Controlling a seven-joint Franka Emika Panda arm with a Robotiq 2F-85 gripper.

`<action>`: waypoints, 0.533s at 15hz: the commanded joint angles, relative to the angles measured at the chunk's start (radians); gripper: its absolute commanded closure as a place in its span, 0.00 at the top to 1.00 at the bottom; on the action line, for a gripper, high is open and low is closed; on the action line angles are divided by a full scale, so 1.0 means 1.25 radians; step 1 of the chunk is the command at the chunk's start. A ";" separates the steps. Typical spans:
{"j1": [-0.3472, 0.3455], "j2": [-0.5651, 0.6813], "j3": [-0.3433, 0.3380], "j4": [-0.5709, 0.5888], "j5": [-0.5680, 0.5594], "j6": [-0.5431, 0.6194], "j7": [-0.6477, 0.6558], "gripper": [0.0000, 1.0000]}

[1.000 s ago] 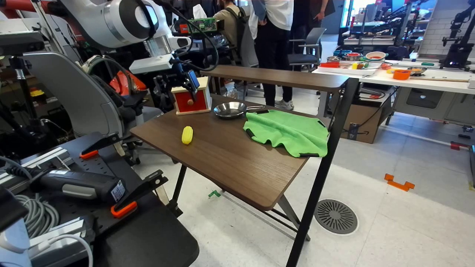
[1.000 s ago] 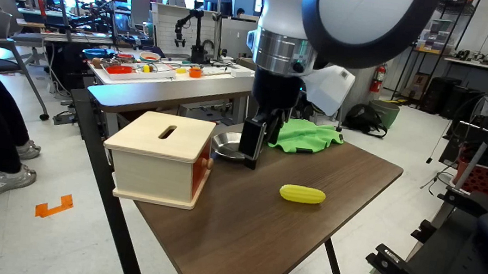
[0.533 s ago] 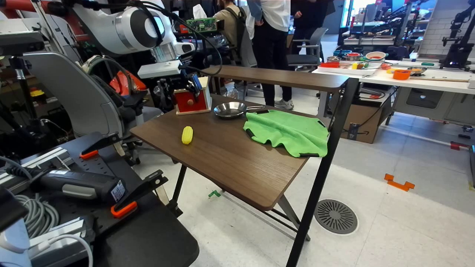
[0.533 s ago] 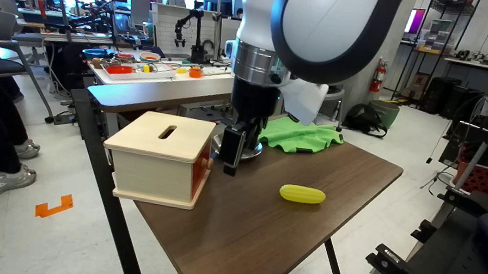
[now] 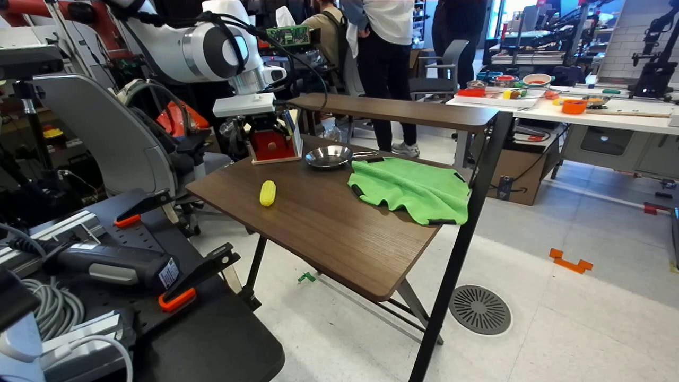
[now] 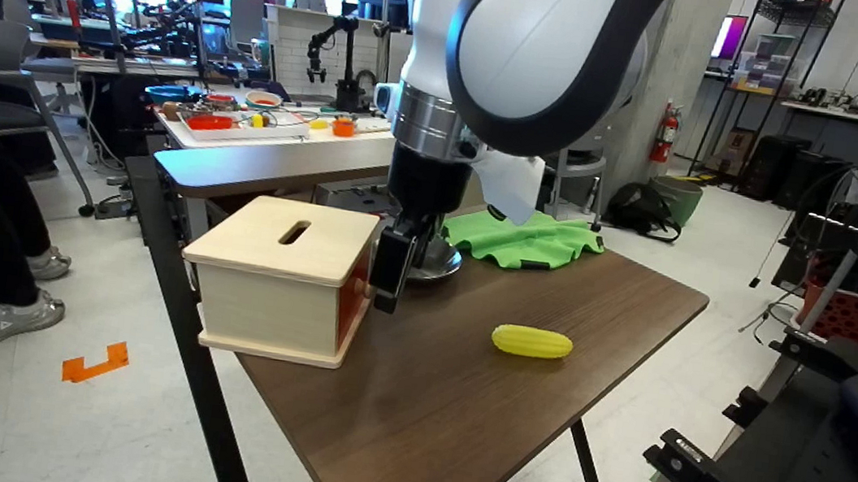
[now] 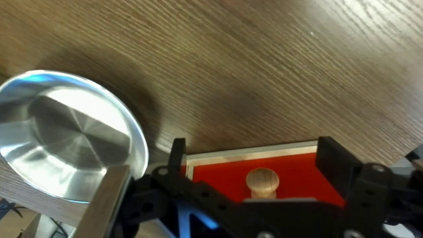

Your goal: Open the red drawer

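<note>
Hovering near knob [image 7: 262, 180] | tool [image 7: 252, 148] spread wide | red drawer [image 7: 230, 178] closed

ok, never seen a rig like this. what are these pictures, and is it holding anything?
It's one robot arm ending in a two-fingered gripper. Two pictures come from cameras standing away from the robot; the close-up is from a camera on its wrist, looking past the gripper. On the brown table are a wooden box with a red drawer, a metal pan, a green cloth and a yellow corn-shaped object. Nothing is held: the gripper is open, and the wrist view shows the drawer's round knob between the fingers. The drawer looks shut.
</note>
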 commanded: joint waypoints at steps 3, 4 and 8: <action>-0.049 0.059 0.065 0.073 0.038 -0.016 -0.094 1.00; -0.051 0.064 0.071 0.080 0.040 -0.015 -0.101 1.00; -0.058 0.073 0.086 0.095 0.049 -0.014 -0.123 0.65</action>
